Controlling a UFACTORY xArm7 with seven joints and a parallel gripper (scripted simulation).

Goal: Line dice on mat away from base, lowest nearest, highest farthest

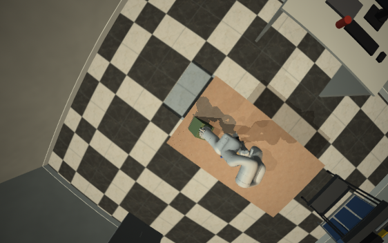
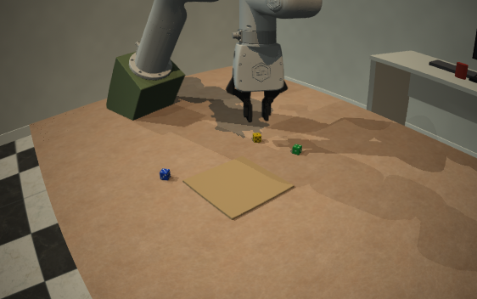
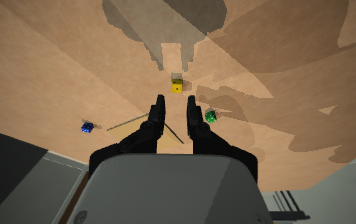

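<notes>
On brown table (image 2: pixel 127 238), tan mat (image 2: pixel 238 187); checkered floor (image 2: pixel 21 238) beside.

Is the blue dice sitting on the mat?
No, the blue die sits on the bare table, apart from the tan mat and to its left in the exterior view.

Even light — blocky, layered shadows; edges perhaps slightly warped.

A brown tabletop (image 2: pixel 127 238) is seen over a black-and-white checkered floor (image 1: pixel 103 103). A green block (image 2: pixel 140 87) is set on the tabletop near its far edge. A white side desk (image 2: pixel 407 68) is placed by the grey wall (image 2: pixel 64 38), and a red cylinder (image 2: pixel 461 70) is carried on it beside a flat black object (image 2: pixel 443 64).
</notes>
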